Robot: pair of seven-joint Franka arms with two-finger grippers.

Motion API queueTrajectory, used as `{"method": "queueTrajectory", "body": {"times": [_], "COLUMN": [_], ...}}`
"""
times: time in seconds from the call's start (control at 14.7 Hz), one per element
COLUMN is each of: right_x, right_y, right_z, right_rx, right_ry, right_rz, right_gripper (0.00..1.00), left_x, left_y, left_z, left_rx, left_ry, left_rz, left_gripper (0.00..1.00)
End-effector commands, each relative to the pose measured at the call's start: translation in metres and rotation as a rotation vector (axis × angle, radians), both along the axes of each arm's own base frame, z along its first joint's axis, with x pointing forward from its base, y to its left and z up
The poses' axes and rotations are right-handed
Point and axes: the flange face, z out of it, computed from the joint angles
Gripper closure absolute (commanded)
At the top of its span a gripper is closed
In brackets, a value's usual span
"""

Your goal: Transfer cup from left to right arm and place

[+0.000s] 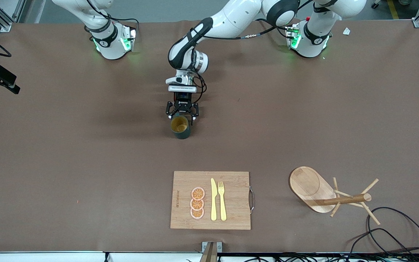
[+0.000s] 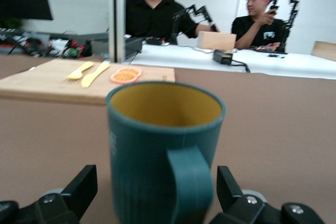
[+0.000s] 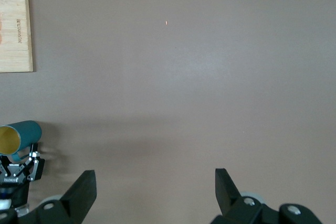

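Right gripper point(image 3: 152, 195) raised high over bare brown table point(image 1: 67, 145) toward the right arm's end, fingers point(image 3: 81, 190) spread wide, nothing between them; arm waiting. At mid-table, teal-green cup point(image 1: 180, 127) standing upright on the tabletop, yellowish inside showing, handle turned toward the left gripper point(image 1: 182, 113). Left gripper low at the cup, released, fingers point(image 2: 84, 187) open on either side of the handle and not touching it. Nearer the front camera, bamboo cutting board point(image 1: 231, 218) with three orange slices point(image 1: 197, 203), yellow knife point(image 1: 213, 199) and yellow fork point(image 1: 222, 200). Toward the left arm's end, wooden mug tree point(image 1: 331, 194) with oval base.
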Motion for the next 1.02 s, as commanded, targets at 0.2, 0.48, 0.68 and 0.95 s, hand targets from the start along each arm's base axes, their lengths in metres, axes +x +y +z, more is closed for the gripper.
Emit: {"method": "queueTrajectory", "body": {"times": [0.2, 0.48, 0.68, 0.95], "right_x": [0.001, 0.006, 0.022, 0.033], "right_y": [-0.003, -0.002, 0.015, 0.048], "right_z": [-0.005, -0.016, -0.049, -0.084], "right_rx": [0.017, 0.020, 0.026, 0.026], "right_ry": [0.010, 0.035, 0.102, 0.158], "right_rz": [-0.009, -0.014, 0.011, 0.069], "right_gripper": [0.00, 0.00, 0.00, 0.00], "left_x": [-0.056, -0.068, -0.045, 0.050], "left_y": [-0.031, -0.044, -0.040, 0.013], "left_z": [0.061, 0.138, 0.236, 0.349], "left_rx": [-0.112, -0.177, -0.208, -0.229], "left_ry": [0.135, 0.275, 0.396, 0.550], "left_rz": [0.137, 0.226, 0.292, 0.385], "left_gripper": [0.00, 0.00, 0.00, 0.00]}}
